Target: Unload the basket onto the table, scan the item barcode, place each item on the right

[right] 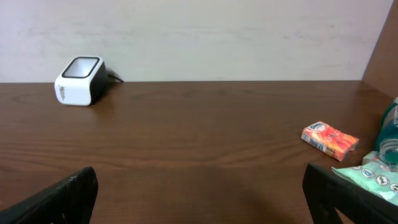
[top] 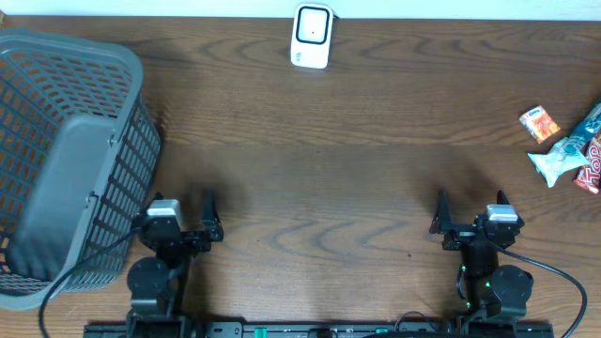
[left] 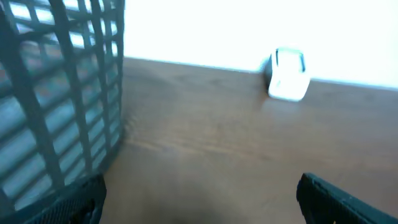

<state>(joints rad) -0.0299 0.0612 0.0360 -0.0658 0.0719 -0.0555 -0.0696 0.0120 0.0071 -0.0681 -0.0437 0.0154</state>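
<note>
**Parked at near edge, nothing gripped**

Finds left gripper [top: 183, 214] spread wide and empty, just beside grey basket [top: 56, 160]. Finds right gripper [top: 470, 207] equally wide and empty, over wooden table [top: 319, 188]. Places white scanner [top: 311, 36] at far edge, centre. Places orange packet [top: 539, 123] far right, well apart from both grippers, near snack wrappers [top: 575, 155] at table edge.

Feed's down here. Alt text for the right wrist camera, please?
A white barcode scanner sits far left on the brown table by the wall; an orange packet and a green wrapper lie at right. The right gripper is empty, jaws wide open.
</note>
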